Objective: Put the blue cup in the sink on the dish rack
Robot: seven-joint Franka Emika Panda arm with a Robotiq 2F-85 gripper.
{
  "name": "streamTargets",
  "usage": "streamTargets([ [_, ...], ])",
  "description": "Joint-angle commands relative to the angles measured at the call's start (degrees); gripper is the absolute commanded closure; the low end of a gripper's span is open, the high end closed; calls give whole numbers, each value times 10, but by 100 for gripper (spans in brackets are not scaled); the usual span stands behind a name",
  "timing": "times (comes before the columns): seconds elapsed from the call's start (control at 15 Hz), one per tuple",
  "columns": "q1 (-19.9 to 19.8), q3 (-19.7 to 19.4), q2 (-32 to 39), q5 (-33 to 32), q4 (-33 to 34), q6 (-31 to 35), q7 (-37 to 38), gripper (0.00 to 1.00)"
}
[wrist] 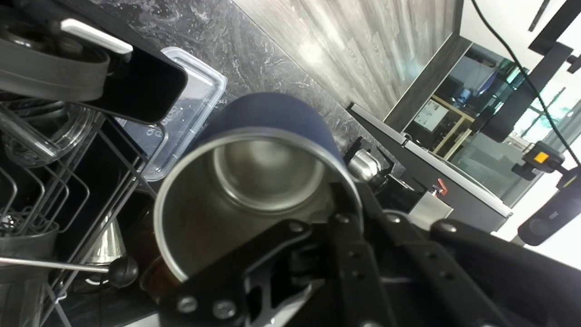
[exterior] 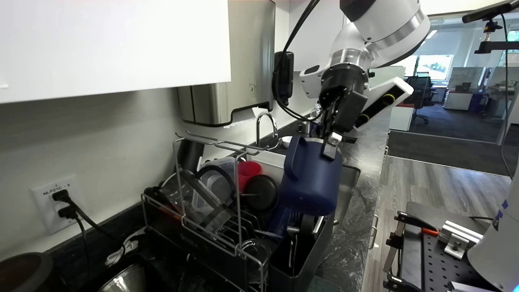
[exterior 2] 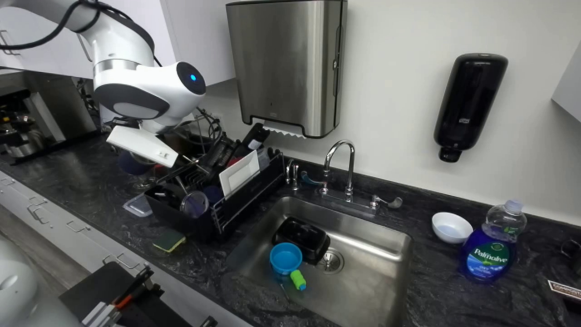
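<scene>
Presently: blue cup [exterior: 314, 182], one, slightly tilted, aloft near the dish rack [exterior 2: 258, 190], its rim pinched by my hand [wrist: 352, 195]. Advised handling: I'd level it, choose a free gap, lower gently, release once supported.

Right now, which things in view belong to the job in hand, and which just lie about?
Job:
dark blue cup
gripper, holding it
dish rack
sink

Lying about:
dish soap bottle
white bowl
sponge
light-blue container in the sink
</scene>
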Motion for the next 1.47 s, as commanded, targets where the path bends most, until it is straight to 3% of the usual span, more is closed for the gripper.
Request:
streamTargets([
  [0.0,-3,1,5,29,10,-3,7,98],
  [0.8,-5,9,18,71,16,10,69,98],
  [1.4,-7,4,43,140,12,-2,44,98],
])
